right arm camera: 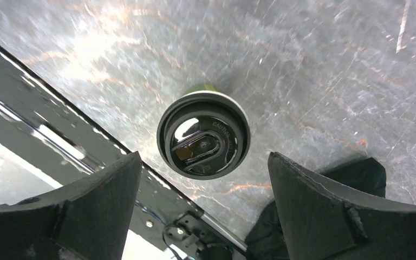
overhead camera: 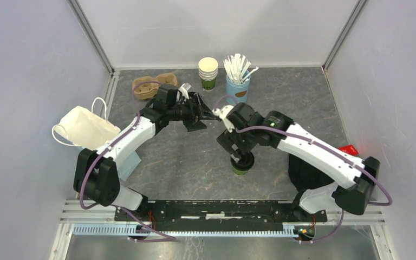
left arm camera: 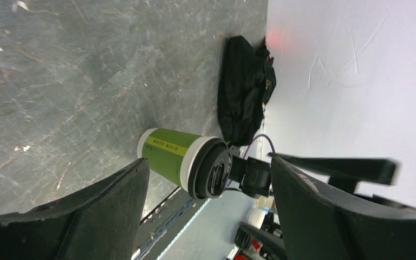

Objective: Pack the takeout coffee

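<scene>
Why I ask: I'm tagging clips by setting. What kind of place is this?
Probably a robot test cell staged as a coffee station: plain white walls, stacked paper cups, a lidded takeout coffee.

There is one green cup with a black lid [right arm camera: 203,135], one stack of cups without lids [overhead camera: 208,73] and one blue cup [overhead camera: 238,88] full of white sticks [overhead camera: 238,65]. There is also one brown cup tray [overhead camera: 151,84] and one white bag [overhead camera: 86,127].
</scene>
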Tool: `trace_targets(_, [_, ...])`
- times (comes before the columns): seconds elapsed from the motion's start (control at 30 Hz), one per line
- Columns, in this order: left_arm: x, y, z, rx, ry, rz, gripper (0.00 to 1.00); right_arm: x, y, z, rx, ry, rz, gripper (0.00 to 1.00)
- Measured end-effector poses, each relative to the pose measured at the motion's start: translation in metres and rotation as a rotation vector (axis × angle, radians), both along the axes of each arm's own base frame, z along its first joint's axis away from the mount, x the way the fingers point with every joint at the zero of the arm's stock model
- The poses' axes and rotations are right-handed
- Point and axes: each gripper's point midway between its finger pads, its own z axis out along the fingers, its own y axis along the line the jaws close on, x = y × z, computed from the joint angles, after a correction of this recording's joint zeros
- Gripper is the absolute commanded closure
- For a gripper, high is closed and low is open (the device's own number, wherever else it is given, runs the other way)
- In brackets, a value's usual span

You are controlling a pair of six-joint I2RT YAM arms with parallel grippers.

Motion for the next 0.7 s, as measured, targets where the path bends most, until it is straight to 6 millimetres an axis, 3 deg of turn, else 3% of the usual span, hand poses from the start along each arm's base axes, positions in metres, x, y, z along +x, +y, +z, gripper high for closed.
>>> trace_targets(0.13, [-0.015, -0.011, 0.003, 0.002, -0.009, -0.072, 0.17, 0.012, -0.005, 0.041, 0.148, -0.055, -0.089, 0.15])
trace_targets(0.27, [-0.044, -0.027, -0.005, 0.037, 0.005, -0.168, 0.22, 0.022, -0.051, 0.05, 0.253, -0.083, -0.256, 0.23])
trace_targets(0.3, [-0.054, -0.033, -0.007, 0.046, 0.009, -0.2, 0.25, 0.022, -0.071, 0.043, 0.276, -0.076, -0.321, 0.26])
trace_targets(0.4, [-0.073, -0.043, -0.012, 0.062, 0.017, -0.261, 0.33, 0.014, -0.095, 0.021, 0.303, -0.03, -0.4, 0.36])
trace_targets(0.53, [-0.092, -0.053, -0.022, 0.08, 0.035, -0.312, 0.42, -0.003, -0.098, -0.016, 0.376, 0.099, -0.431, 0.43])
trace_targets(0.7, [-0.104, -0.053, -0.043, 0.081, 0.098, -0.3, 0.5, -0.007, -0.099, -0.035, 0.528, 0.163, -0.485, 0.47])
